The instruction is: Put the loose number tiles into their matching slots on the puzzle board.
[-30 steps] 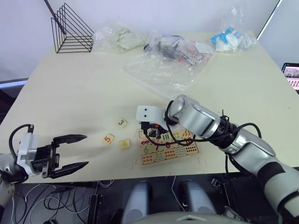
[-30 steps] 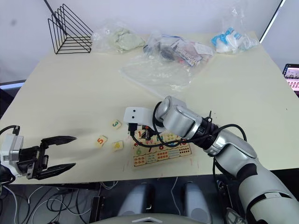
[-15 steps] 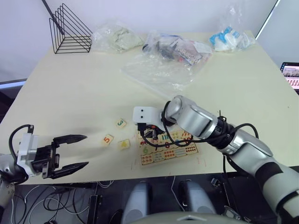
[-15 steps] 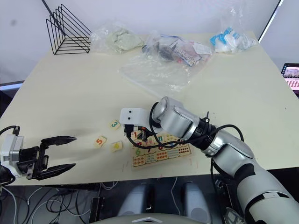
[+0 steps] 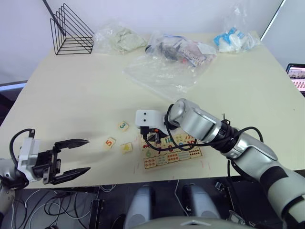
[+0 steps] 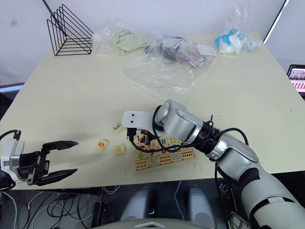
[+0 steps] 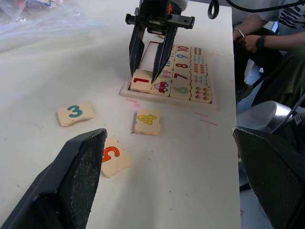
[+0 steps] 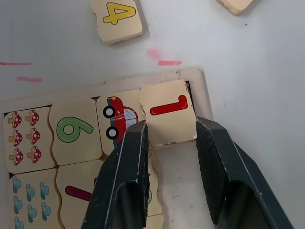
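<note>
A pale table holds a small wooden puzzle board close to its near edge. The right gripper stands upright over the board's end corner, its two black fingers set narrow on either side of the "1" tile, which lies in the corner slot beside a red car picture tile. The tile appears to rest in or nearly in its recess, with the board's rim just beyond it. To finish this step well, the fingers would likely need to part only a little and lift straight up, so the tile is not dragged out or tipped against the rim. The rest of that row, further along from the "1", looks empty, though the gripper hides part of it. Three loose tiles lie on the table left of the board: the "4" tile nearest it, the "5" tile further left, and the "3" tile a little farther back. No "2" tile can be made out. The left gripper hovers at the table's near-left edge with its fingers spread wide and empty, well apart from the tiles. There is open tabletop around the loose tiles, but the board and the "5" sit near the front edge, so a push toward it risks a fall. Plastic bags and a wire rack sit far back, out of the way.
</note>
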### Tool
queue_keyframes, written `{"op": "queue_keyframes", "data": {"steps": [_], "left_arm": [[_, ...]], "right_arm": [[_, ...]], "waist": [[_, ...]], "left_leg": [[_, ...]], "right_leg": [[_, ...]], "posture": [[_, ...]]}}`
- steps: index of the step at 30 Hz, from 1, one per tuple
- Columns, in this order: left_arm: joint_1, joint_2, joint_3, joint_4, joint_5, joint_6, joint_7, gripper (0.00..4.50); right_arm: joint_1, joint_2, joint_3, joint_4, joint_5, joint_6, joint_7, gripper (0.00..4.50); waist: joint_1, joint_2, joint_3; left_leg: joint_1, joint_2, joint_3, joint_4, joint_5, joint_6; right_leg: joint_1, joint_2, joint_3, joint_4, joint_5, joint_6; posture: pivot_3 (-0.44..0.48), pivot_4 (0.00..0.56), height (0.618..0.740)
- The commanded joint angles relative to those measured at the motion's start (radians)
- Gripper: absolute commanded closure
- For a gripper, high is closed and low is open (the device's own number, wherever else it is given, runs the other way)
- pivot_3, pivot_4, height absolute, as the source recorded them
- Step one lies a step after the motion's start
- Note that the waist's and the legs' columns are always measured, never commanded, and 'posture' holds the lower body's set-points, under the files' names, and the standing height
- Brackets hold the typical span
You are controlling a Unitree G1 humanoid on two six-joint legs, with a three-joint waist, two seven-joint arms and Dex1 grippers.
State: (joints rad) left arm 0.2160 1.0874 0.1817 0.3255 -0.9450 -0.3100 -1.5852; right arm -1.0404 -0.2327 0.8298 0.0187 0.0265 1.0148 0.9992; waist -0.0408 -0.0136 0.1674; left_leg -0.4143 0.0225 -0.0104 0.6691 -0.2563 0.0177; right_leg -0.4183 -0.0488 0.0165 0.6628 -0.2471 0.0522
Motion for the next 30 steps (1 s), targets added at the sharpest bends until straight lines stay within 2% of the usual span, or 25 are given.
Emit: {"op": "queue_keyframes", "data": {"steps": [1, 12, 13, 14, 16, 17, 24, 30], "left_arm": [[0.008, 0.009, 0.012, -0.018, -0.012, -0.006, -0.029, 0.0], [0.001, 0.005, 0.011, -0.013, -0.008, -0.004, -0.029, 0.0], [0.002, 0.004, 0.01, -0.013, -0.007, -0.005, -0.029, 0.0], [0.002, 0.004, 0.011, -0.013, -0.007, -0.005, -0.029, 0.0], [0.003, 0.004, 0.011, -0.014, -0.007, -0.005, -0.029, 0.0], [0.004, 0.004, 0.011, -0.014, -0.007, -0.005, -0.029, 0.0], [0.001, 0.003, 0.009, -0.012, -0.006, -0.007, -0.029, 0.0], [-0.004, -0.001, 0.006, -0.009, -0.003, -0.008, -0.029, 0.0]], "right_arm": [[-0.002, -0.002, 0.003, -0.037, -0.001, 0.003, 0.0, 3.6], [-0.004, -0.001, 0.006, -0.039, 0.001, -0.006, 0.006, 3.6], [-0.003, -0.001, 0.006, -0.039, 0.001, -0.009, 0.006, 2.47], [-0.003, -0.002, 0.006, -0.039, 0.001, -0.01, 0.007, 2.32], [-0.003, -0.001, 0.003, -0.038, 0.0, -0.014, 0.004, 1.62], [-0.002, 0.0, 0.002, -0.039, 0.0, -0.016, 0.003, 1.09], [-0.001, 0.002, -0.025, -0.018, 0.005, -0.047, -0.001, 1.09], [0.029, -0.025, -0.115, 0.002, 0.035, -0.17, 0.012, 1.09]], "waist": [[0.0, 0.0, 0.0], [0.0, 0.0, 0.0], [0.0, 0.0, 0.0], [0.0, 0.0, 0.0], [0.0, 0.0, 0.0], [0.0, 0.0, 0.0], [0.0, 0.0, 0.0], [0.001, 0.0, 0.0]], "left_leg": [[0.0, 0.0, 0.0, 0.0, 0.0, 0.0], [0.0, 0.0, 0.0, 0.0, 0.0, 0.0], [0.0, 0.0, 0.0, 0.0, 0.0, 0.0], [0.0, 0.0, 0.0, 0.0, 0.0, 0.0], [0.0, 0.0, 0.0, 0.0, 0.0, 0.0], [0.0, 0.0, 0.0, 0.0, 0.0, 0.0], [0.0, 0.0, 0.0, 0.0, 0.0, 0.0], [0.0, 0.0, 0.0, 0.0, 0.0, 0.0]], "right_leg": [[0.0, 0.0, 0.0, 0.0, 0.0, 0.0], [0.0, 0.0, 0.0, 0.0, 0.0, 0.0], [0.0, 0.0, 0.0, 0.0, 0.0, 0.0], [0.0, 0.0, 0.0, 0.0, 0.0, 0.0], [0.0, 0.0, 0.0, 0.0, 0.0, 0.0], [0.0, 0.0, 0.0, 0.0, 0.0, 0.0], [0.0, 0.0, 0.0, 0.0, 0.0, 0.0], [0.0, 0.0, 0.0, 0.0, 0.0, 0.0]], "posture": [[0.0, 0.15, 0.74], [0.0, 0.15, 0.74], [0.0, 0.15, 0.74], [0.0, 0.15, 0.74], [0.0, 0.15, 0.74], [0.0, 0.15, 0.74], [0.0, 0.15, 0.74], [0.0, 0.15, 0.74]]}}
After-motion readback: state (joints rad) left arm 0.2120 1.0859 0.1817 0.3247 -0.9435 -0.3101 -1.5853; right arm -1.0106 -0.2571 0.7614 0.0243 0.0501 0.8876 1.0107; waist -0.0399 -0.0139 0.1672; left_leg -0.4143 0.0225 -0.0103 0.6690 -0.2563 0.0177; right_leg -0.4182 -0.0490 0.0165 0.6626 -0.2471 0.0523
